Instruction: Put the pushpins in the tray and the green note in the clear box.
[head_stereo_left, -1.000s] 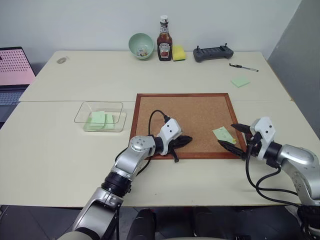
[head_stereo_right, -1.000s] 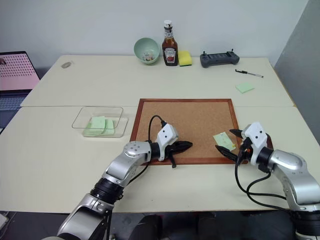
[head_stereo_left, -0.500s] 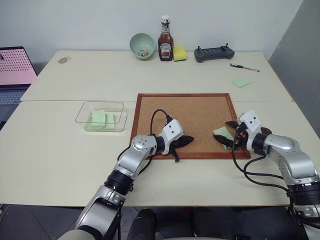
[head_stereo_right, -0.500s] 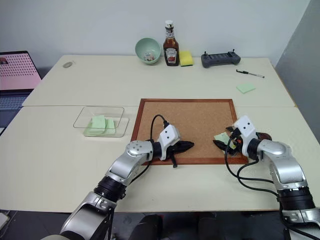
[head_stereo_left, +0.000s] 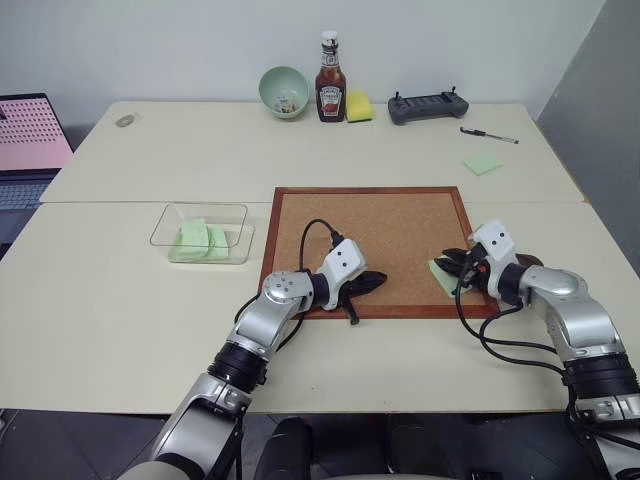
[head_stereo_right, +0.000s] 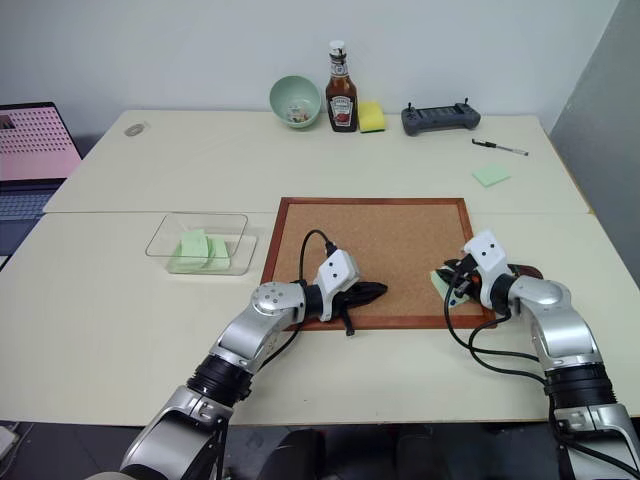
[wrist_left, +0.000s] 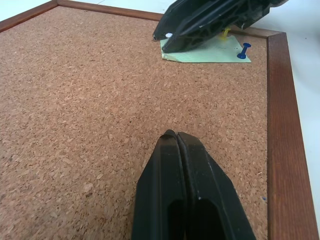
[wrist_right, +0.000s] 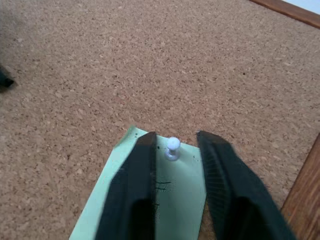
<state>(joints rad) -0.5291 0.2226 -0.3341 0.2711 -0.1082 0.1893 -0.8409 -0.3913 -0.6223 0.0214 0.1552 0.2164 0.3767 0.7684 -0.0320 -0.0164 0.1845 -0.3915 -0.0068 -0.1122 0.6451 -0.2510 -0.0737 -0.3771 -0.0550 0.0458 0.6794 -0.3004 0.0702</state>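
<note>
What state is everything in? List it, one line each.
green note: pinned flat to the cork board.
white pushpin: stuck in the note.
blue pushpin: stuck at the note's corner.
clear box: open, green slips inside.
left gripper: shut.
right gripper: open around the white pushpin.

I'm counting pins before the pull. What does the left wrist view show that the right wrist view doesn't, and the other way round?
Extra in the left wrist view: a blue pushpin at the green note's corner, and the shut left gripper. Extra in the right wrist view: pen marks on the note. Shared: the open right gripper, the note, the white pushpin, the corkboard.
</note>
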